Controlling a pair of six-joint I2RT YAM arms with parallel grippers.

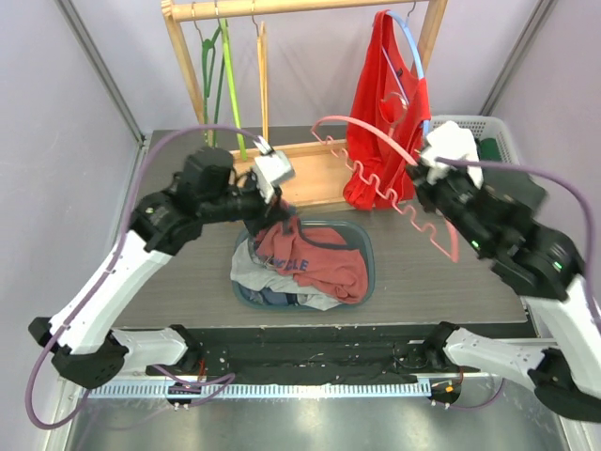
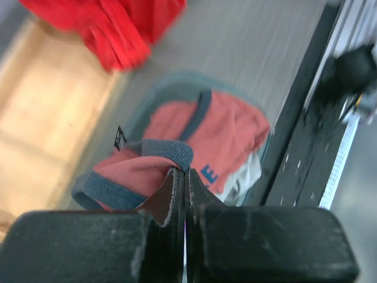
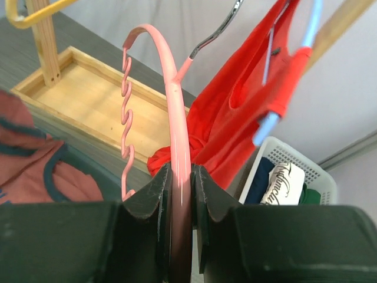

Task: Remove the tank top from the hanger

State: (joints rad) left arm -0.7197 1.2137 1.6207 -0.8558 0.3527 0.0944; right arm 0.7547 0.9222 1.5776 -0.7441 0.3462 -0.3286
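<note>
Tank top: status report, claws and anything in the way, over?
Left claw shut on tank top, draped into bin. Right claw shut on pink hanger, hanger bare. No obstruction seen.

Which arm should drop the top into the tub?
Probably left. Its tool is shut on the top, right over the tub. The right tool is off to the side, clamped on the hanger.
</note>
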